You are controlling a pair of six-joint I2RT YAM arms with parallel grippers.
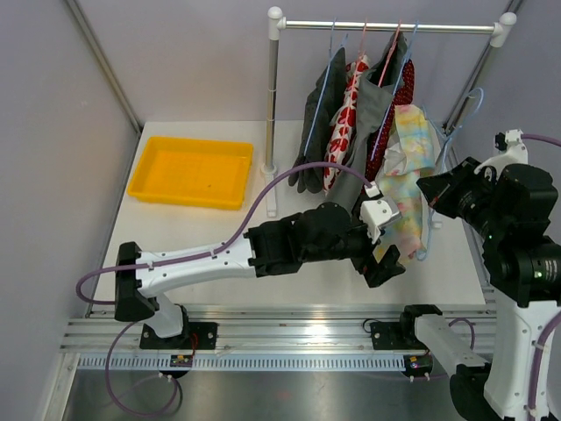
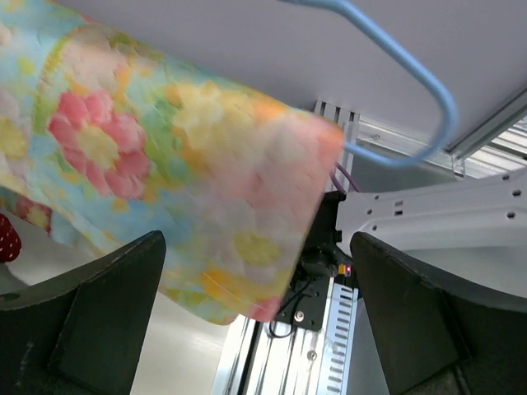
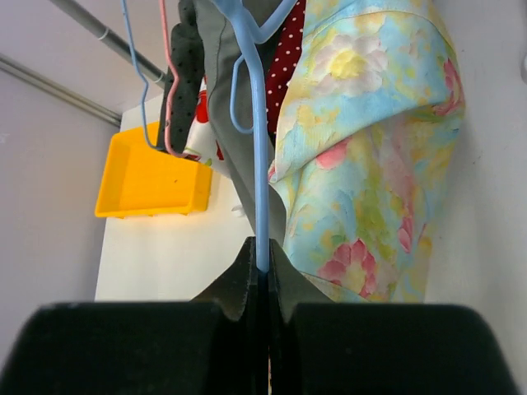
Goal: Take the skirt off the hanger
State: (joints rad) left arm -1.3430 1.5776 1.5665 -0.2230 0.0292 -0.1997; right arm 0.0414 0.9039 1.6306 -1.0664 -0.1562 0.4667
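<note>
Below the rail's (image 1: 386, 26) right end, floral skirt (image 1: 410, 189) hangs on blue hanger (image 3: 260, 181), pinched tight by right gripper (image 3: 262, 271); left gripper (image 1: 390, 241) gapes wide, empty, astride the hem. Light, limp fabric, likely slippery: grasp bunched hem

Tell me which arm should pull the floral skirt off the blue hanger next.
Left. The left pincer stands open at the hem of the floral skirt, ready to close and pull. The right pincer is shut on the blue hanger, holding it.
</note>
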